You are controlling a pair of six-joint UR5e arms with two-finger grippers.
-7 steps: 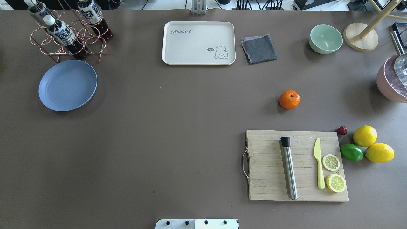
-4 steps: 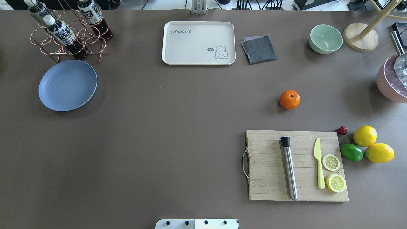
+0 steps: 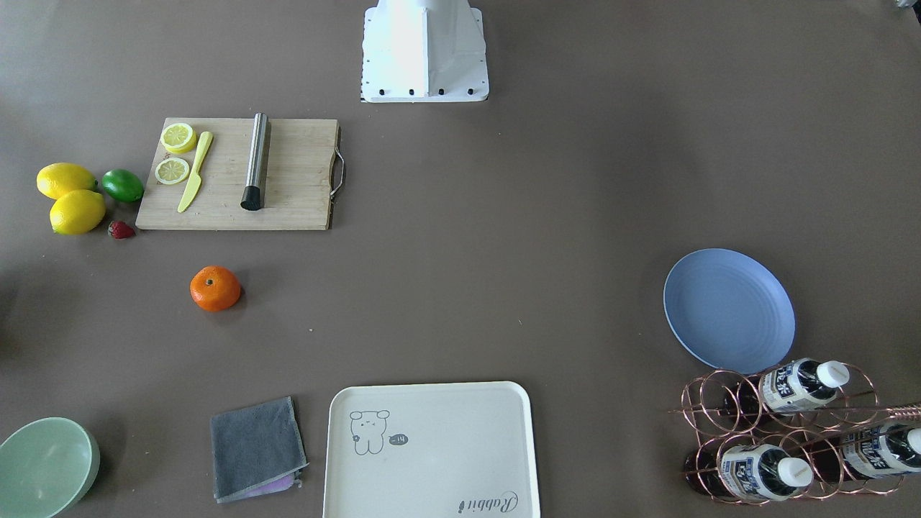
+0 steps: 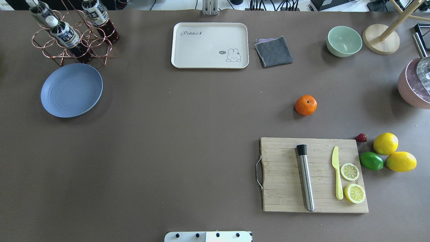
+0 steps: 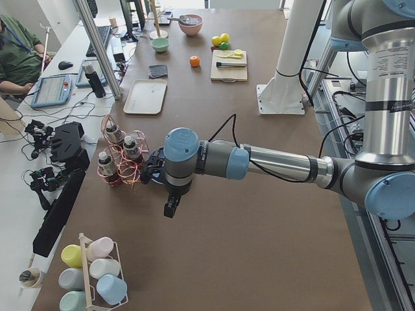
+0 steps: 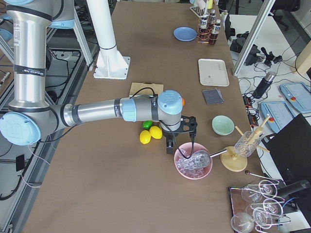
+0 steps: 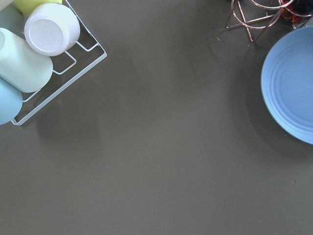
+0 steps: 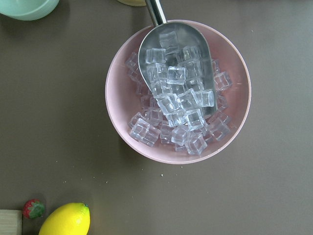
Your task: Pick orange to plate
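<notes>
The orange point(image 4: 305, 105) rests alone on the brown table, right of centre and just beyond the cutting board; it also shows in the front-facing view point(image 3: 215, 288). Far across the table on the left lies the blue plate point(image 4: 71, 90), with nothing on it, beside the bottle rack. My left gripper point(image 5: 170, 211) hangs over the table's left end close to the plate point(image 7: 293, 93); I cannot tell if it is open or shut. My right gripper point(image 6: 181, 143) hovers above the pink ice bowl at the right end, far from the orange; its state is also unclear.
A wooden cutting board point(image 4: 314, 174) carries a steel muddler, a yellow knife and lemon slices. Two lemons point(image 4: 385, 143), a lime and a strawberry lie to its right. The pink bowl point(image 8: 117, 88) holds ice and a scoop. At the back are a cream tray point(image 4: 210, 45), grey cloth, green bowl and bottle rack point(image 4: 72, 33).
</notes>
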